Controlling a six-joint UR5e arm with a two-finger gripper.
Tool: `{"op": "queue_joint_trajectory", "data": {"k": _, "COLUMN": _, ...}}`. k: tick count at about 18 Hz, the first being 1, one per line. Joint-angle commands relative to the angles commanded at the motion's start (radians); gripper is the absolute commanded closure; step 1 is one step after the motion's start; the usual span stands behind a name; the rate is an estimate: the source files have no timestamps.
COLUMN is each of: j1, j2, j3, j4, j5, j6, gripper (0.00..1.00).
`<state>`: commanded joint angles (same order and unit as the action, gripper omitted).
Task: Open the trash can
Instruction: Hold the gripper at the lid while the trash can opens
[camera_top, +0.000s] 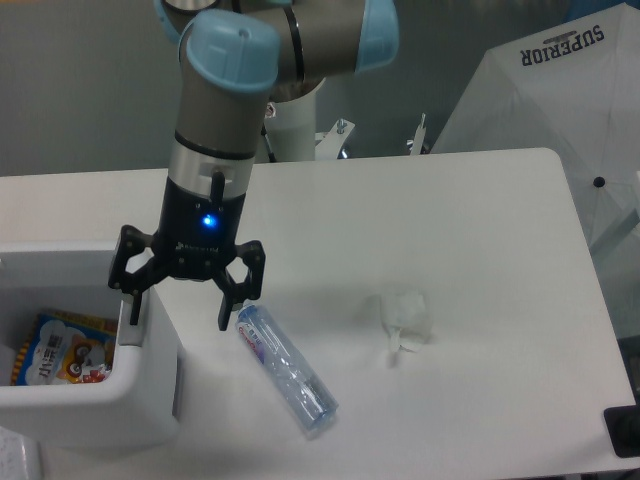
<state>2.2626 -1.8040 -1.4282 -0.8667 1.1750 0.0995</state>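
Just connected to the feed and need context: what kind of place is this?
Probably a robotics lab or test bench: an arm with a gripper works over a bare white table staged with an open trash can, a plastic bottle and a crumpled tissue.

Light is even, cool and fairly bright, seemingly from overhead, with a bluish cast over the whole frame. The white table (450, 250) is close to washed out across the centre, so fine surface detail is lost. Shadows are soft and short: a faint grey one lies beside the clear bottle (285, 372) at lower centre. A small blue indicator glows on the gripper (178, 302). The picture is slightly soft and grainy, most plainly in the dim grey upper left.
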Motion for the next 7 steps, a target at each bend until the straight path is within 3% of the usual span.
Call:
{"op": "queue_joint_trajectory", "data": {"k": 4, "j1": 0.054, "j2": 0.023, "j3": 0.008, "j4": 0.003, "j5": 0.005, "j6": 0.04, "gripper": 0.0}}
{"op": "queue_joint_trajectory", "data": {"k": 7, "j1": 0.066, "j2": 0.031, "j3": -0.004, "j4": 0.0, "j5": 0.084, "j6": 0.097, "gripper": 0.0}}
